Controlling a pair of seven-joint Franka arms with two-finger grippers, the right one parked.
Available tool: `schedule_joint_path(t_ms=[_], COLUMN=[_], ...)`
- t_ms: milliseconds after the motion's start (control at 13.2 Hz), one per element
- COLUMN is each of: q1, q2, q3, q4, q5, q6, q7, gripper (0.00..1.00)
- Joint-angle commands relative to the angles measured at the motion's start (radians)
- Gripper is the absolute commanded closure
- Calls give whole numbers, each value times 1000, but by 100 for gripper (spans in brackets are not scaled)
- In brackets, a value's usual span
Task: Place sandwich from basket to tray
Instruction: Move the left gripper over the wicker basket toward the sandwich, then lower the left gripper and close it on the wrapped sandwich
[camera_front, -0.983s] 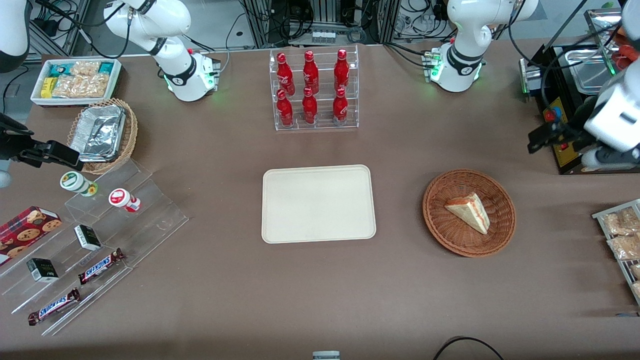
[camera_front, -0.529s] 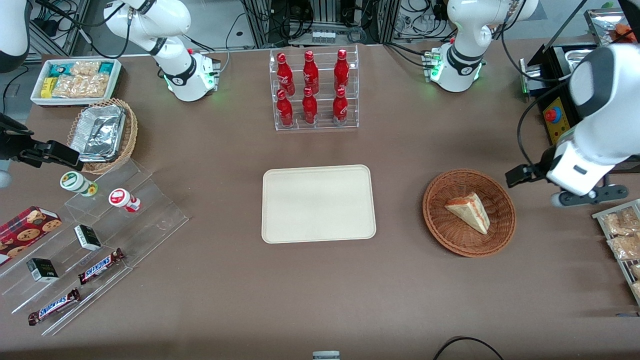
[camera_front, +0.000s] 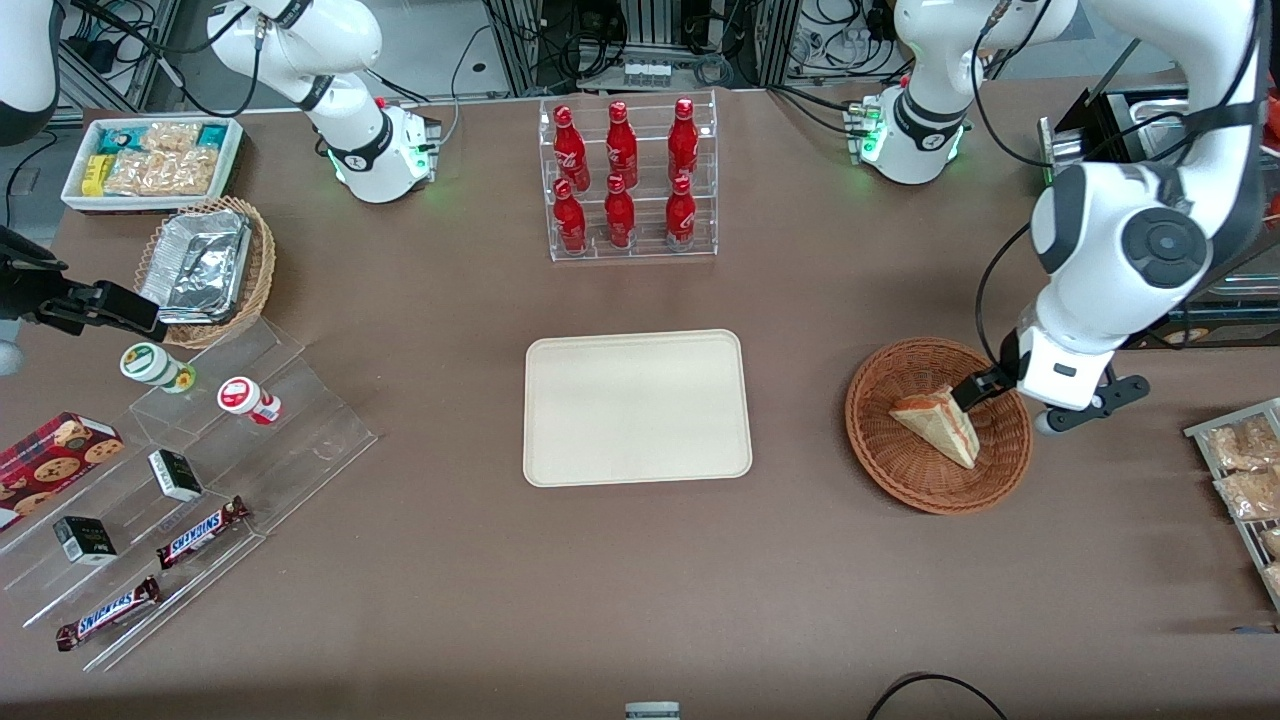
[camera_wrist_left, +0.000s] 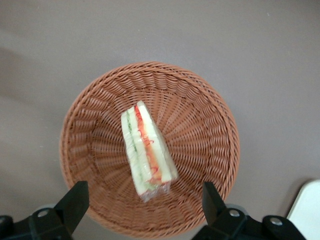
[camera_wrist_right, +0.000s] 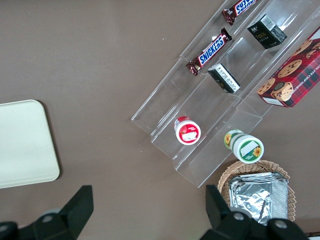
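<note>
The sandwich (camera_front: 937, 425) is lying on its side in the middle of the reddish-brown basket (camera_front: 905, 480), its red and green filling edge showing clearly in the left wrist view (camera_wrist_left: 147, 150). The basket (camera_wrist_left: 205, 125) is sitting on the brown counter (camera_front: 640, 580) toward the working arm's end, well apart from the cream tray (camera_front: 637, 408), which is lying flat near the counter's middle with nothing on it.

The left arm's gripper (camera_front: 985, 385) is hanging above the basket, over the part of its rim that lies farther from the front camera, close to the sandwich's blunt end. From the wrist camera the jaws are standing spread wide, one dark finger (camera_wrist_left: 75, 205) to each side of the sandwich, neither one touching it.

Farther from the front camera than the tray, a clear rack of red bottles (camera_front: 625, 175) is standing near the counter's edge. Toward the parked arm's end, a lighter wicker basket with a foil container (camera_front: 200, 265) is sitting beside a white bin of snack packets (camera_front: 150, 160), and clear stepped shelves (camera_front: 200, 480) are carrying chocolate bars and small jars.
</note>
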Motion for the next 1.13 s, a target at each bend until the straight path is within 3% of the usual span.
schedule_joint_path(t_ms=[0,908,983,1059], q1=[-4,-15,-16,-16], q2=[19,182,199,210], q3=[2,3,3,3], q4=[-58,-100,-100,-101], q5=[13,18,19,19], q6=[97,264,282,296], q7=[-95,-202,-204,-204], gripper=[0,0,7,22])
